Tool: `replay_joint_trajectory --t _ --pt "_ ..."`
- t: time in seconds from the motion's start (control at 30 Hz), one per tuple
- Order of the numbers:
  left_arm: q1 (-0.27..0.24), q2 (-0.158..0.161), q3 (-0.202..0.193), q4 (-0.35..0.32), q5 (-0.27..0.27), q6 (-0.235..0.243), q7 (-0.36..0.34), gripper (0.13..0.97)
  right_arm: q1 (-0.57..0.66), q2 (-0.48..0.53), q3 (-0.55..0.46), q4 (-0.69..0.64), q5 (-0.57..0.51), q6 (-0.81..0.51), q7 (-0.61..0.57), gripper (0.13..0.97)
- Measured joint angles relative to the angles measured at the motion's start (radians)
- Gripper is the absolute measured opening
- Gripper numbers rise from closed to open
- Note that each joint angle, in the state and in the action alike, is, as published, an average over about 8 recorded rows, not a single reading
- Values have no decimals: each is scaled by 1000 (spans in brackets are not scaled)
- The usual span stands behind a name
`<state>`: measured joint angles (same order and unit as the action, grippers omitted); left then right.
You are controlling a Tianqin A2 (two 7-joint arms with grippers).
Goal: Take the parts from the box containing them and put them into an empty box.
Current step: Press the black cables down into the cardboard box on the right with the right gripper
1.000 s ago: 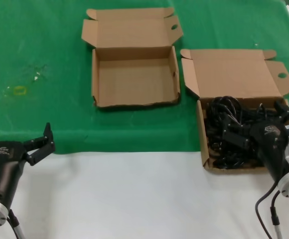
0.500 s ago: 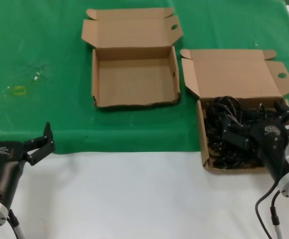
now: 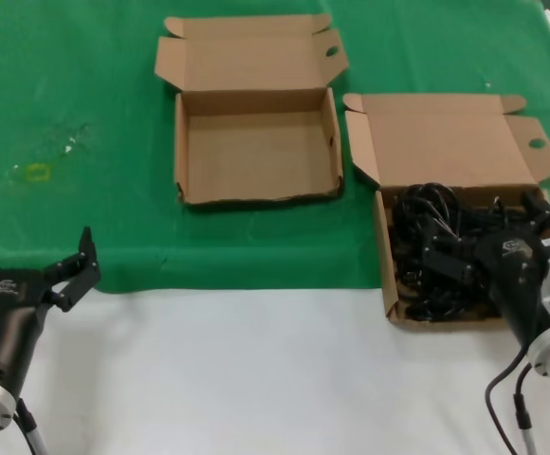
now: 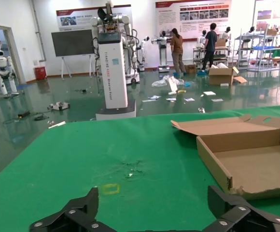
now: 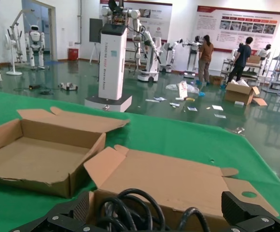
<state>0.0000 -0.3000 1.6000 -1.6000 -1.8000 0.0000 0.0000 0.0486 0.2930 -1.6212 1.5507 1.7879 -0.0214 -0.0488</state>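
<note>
The black power cords (image 3: 427, 223) lie piled in the larger cardboard box (image 3: 446, 137) at the right, its tall lid open. My right gripper (image 3: 498, 237) is open and low over the pile, a finger on each side of the cords (image 5: 135, 208). In the right wrist view the gripper (image 5: 159, 210) straddles cable loops in front of the lid (image 5: 178, 179). The empty box (image 3: 256, 152) stands open at the middle back, left of the full box. My left gripper (image 3: 33, 251) is open and empty at the near left, by the green cloth's front edge.
A green cloth (image 3: 85, 95) covers the back of the table, and white tabletop (image 3: 256, 370) lies in front. A small yellow mark (image 3: 38, 172) is on the cloth at the left. The left wrist view shows the empty box (image 4: 256, 164) off to one side.
My left gripper has closed slightly, its fingers a little nearer each other in the head view. The right gripper and the cords look the same.
</note>
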Motion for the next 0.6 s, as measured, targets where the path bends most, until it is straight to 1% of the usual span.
replay_joint_trajectory --t 0.17,0.27,0.3,0.33,0.47,0.57,0.6 --pt "0 0 0 0 0 0 0 787 -3 19 -26 9 11 17 9 966" --pt "0 0 0 0 0 0 0 732 -2 48 -51 16 25 26 19 966" --pt "0 0 0 0 0 0 0 732 -1 62 -61 19 30 28 24 966" --pt "0 0 0 0 0 0 0 705 0 78 -72 22 36 29 29 966" --pt "0 0 0 0 0 0 0 596 10 171 -121 34 66 25 59 966" --pt "0 0 0 0 0 0 0 514 29 273 -164 43 89 8 99 966" --pt "0 0 0 0 0 0 0 514 37 311 -178 46 95 -3 117 966"
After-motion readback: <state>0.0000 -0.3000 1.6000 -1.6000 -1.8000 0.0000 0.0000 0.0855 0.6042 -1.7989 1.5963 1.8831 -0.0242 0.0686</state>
